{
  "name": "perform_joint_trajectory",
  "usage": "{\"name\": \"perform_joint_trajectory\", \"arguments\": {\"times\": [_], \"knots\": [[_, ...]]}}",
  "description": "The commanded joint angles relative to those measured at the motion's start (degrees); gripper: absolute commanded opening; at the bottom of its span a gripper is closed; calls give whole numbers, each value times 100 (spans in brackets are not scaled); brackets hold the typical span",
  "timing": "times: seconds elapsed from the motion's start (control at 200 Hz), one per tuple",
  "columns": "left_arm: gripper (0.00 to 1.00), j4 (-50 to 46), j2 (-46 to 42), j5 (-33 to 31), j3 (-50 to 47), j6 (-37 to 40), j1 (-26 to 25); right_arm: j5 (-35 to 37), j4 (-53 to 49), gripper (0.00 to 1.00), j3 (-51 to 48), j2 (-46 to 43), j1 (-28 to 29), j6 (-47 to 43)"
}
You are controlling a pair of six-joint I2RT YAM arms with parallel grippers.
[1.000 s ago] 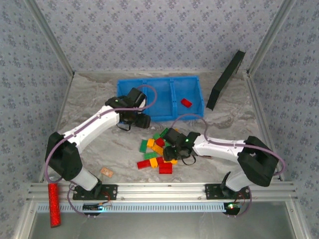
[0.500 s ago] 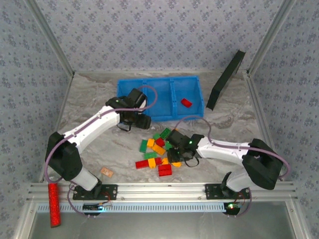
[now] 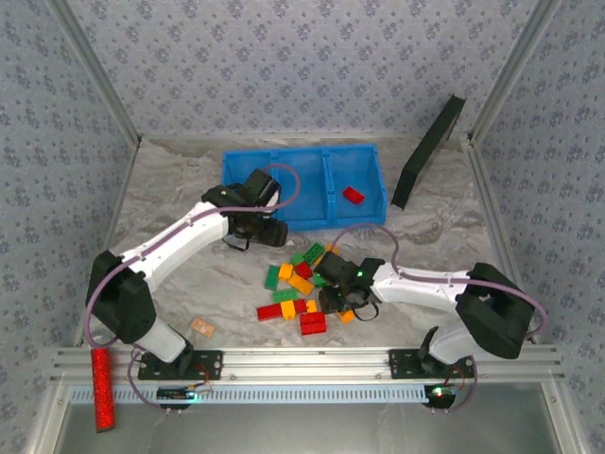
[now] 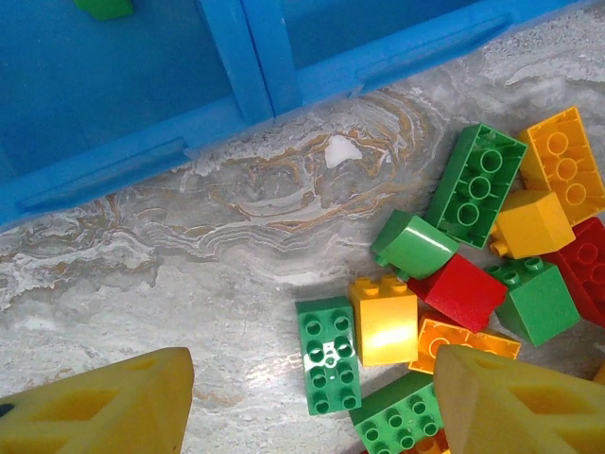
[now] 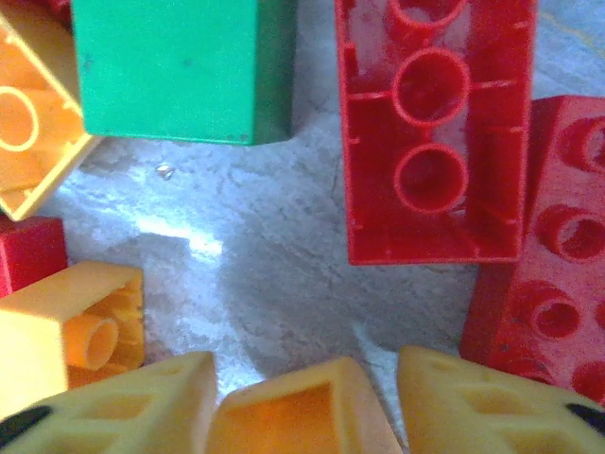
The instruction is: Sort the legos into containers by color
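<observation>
The right fingers (image 5: 123, 407) are closing on a small orange brick (image 5: 293, 416), which sits between the two yellow pads, not yet gripped. Just ahead of their tips lies a bare patch of the marbled desk (image 5: 265, 265). Beyond it, ahead and to the right, an upturned red brick (image 5: 430, 132) shows its hollow underside, with a second red brick (image 5: 539, 246) against its right edge. Ahead and to the left sits a green brick (image 5: 170, 66), and close by the left pad a yellow brick (image 5: 66, 331) lies on its side. The left fingers (image 4: 95, 407) stand wide apart with nothing gripped, above the desk at the pile's edge. Between their tips lie a green studded brick (image 4: 328, 352) and a yellow one (image 4: 383, 317) touching it. Further ahead and to the right the legos (image 3: 298, 284) crowd together in red, green and orange. Straight ahead of these fingers, past open desk, runs the near wall of the blue bin (image 4: 255, 57), its divider meeting that wall, and a green brick (image 4: 104, 8) lies in the compartment to the left of the divider. From above, a red brick (image 3: 354, 195) rests in the bin's right compartment, and a black panel (image 3: 428, 151) leans against the wall, off to the right of the bin.
</observation>
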Motion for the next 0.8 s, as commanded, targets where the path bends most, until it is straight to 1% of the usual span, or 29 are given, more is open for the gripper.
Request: {"name": "perform_joint_trajectory", "arguments": {"times": [0.0,0.04,0.15,0.375,0.525,0.61,0.755,0.795], "knots": [[69,-196,-273,-26,105,-80,-69,-80,-629,48,-304,361,27,87],[69,-226,-303,-28,109,-102,-93,-82,-623,46,-311,380,35,89],[69,-381,-390,-37,73,-202,-254,-61,-658,36,-311,368,68,90],[69,-697,-797,1,-436,-646,-857,43,-943,26,-170,48,87,73],[69,-733,-1241,36,-1015,-1185,-1052,116,-1454,24,203,-330,23,39],[69,-547,-1502,16,-1388,-1468,-1077,157,-1803,24,551,-561,-100,-114],[69,-136,-1634,-126,-1761,-1532,-1075,228,-2291,23,1338,-783,-521,-463],[69,-56,-1574,-125,-1784,-1494,-1073,254,-2410,23,1581,-792,-659,-784]]}}
